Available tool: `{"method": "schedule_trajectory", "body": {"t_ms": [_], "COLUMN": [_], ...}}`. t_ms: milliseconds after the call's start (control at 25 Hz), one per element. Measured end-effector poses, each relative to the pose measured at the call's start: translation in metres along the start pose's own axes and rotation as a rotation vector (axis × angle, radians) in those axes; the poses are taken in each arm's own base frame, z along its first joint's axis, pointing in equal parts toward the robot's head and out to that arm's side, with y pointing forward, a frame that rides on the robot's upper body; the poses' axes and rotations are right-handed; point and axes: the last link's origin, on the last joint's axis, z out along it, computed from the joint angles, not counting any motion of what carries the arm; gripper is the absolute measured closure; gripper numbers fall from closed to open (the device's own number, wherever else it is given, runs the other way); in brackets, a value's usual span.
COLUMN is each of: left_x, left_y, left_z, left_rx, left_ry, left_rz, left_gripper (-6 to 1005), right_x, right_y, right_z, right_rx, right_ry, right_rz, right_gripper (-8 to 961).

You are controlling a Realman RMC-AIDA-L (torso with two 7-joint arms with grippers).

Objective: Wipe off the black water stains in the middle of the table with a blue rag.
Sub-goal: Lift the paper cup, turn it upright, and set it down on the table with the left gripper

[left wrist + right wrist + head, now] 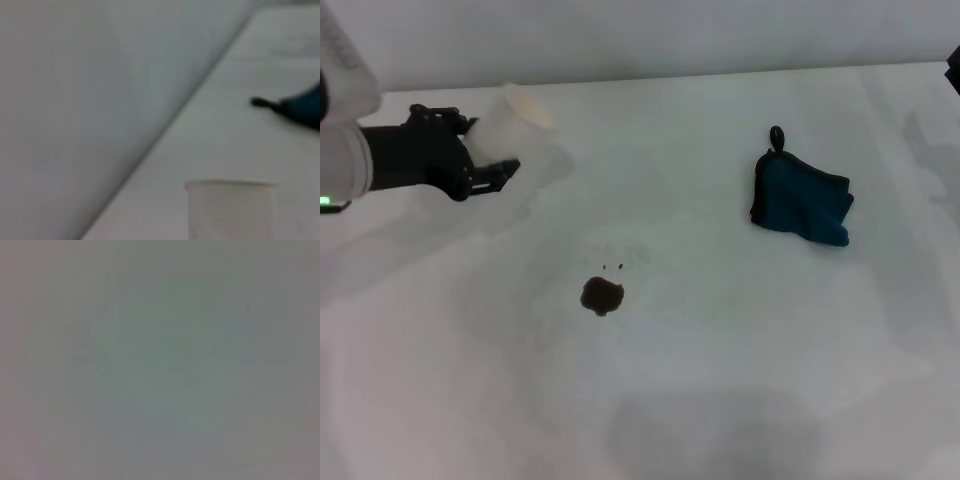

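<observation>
The small dark brown-black blot of water stains point(602, 295), with two tiny specks just beyond it, lies near the middle of the wide matte white table point(720, 380). The small teal-blue cloth rag point(801, 197) lies crumpled to the right of the blot and well apart from it, its long axis running roughly left-right and its black corner loop point(777, 135) pointing toward the table's far edge. At the far left, the left gripper point(490, 150) has its black fingers pressed against the sides of a white paper cup point(510, 120); only a dark sliver of the right arm shows at the right edge, its gripper out of sight.
</observation>
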Motion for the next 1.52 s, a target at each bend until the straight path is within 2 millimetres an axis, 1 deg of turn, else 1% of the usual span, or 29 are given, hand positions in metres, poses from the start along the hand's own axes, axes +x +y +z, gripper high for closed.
{"method": "schedule_trajectory", "body": {"t_ms": [40, 200, 400, 560, 720, 1080, 1520], "left_x": [-0.002, -0.021, -0.053, -0.072, -0.08, -0.097, -0.116], "left_y": [0.001, 0.014, 0.031, 0.039, 0.047, 0.062, 0.074], "left_z": [0.0, 0.002, 0.003, 0.0, 0.001, 0.005, 0.0], "left_rx": [0.01, 0.09, 0.203, 0.295, 0.329, 0.326, 0.327], "left_ry": [0.023, 0.156, 0.244, 0.282, 0.284, 0.217, 0.168], "left_rz": [-0.02, -0.149, -0.274, -0.332, -0.345, -0.311, -0.349], "left_gripper": [357, 370, 377, 377, 378, 377, 377], "right_x": [0.0, -0.001, -0.005, -0.007, -0.007, -0.006, -0.006], "right_y": [0.0, 0.0, 0.002, 0.004, 0.004, 0.002, 0.002], "right_z": [0.0, 0.0, 0.005, 0.008, 0.008, 0.006, 0.006], "right_rx": [0.0, 0.0, -0.01, -0.016, -0.016, -0.012, -0.011], "right_ry": [0.0, -0.002, -0.014, -0.018, -0.019, -0.016, -0.013], "right_rz": [0.0, -0.001, -0.007, -0.008, -0.008, -0.007, -0.007], "right_gripper": [110, 110, 110, 110, 110, 111, 111]}}
